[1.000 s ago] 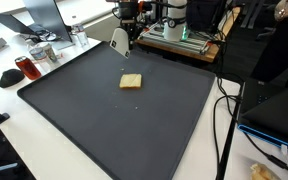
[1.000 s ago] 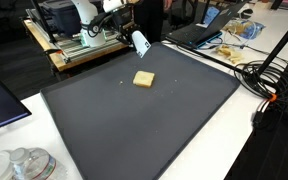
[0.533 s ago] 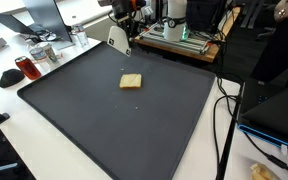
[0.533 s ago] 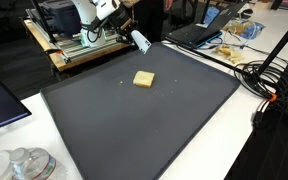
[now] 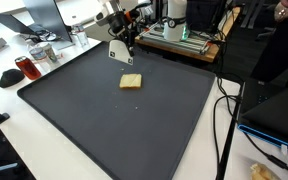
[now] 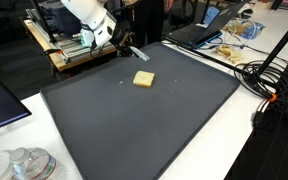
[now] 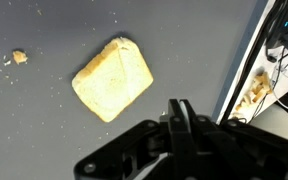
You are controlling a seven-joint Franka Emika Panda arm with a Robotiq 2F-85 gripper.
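Observation:
A pale yellow square of bread or sponge (image 5: 131, 81) lies on the large dark mat (image 5: 104, 130); it shows in both exterior views (image 6: 143, 78) and fills the upper middle of the wrist view (image 7: 112, 78). A small crumb (image 7: 19, 57) lies beside it. My gripper (image 5: 127, 35) hangs just above and behind the square near the mat's far edge, also seen in an exterior view (image 6: 121, 40). Its fingers (image 7: 181, 108) are shut on a thin white flat piece (image 5: 119, 52) that hangs down toward the mat (image 6: 136, 53), apart from the square.
A machine on a wooden board (image 5: 179, 35) stands behind the mat. A red drink can, clear plastic cups and a bottle (image 5: 46, 55) stand at one side. Laptops (image 6: 199, 33), cables (image 6: 264, 80) and snacks (image 6: 239, 30) lie past the other edge.
The arm has swung down and over the mat's far edge toward the yellow square. The white flat piece in the gripper now hangs lower and closer to the square.

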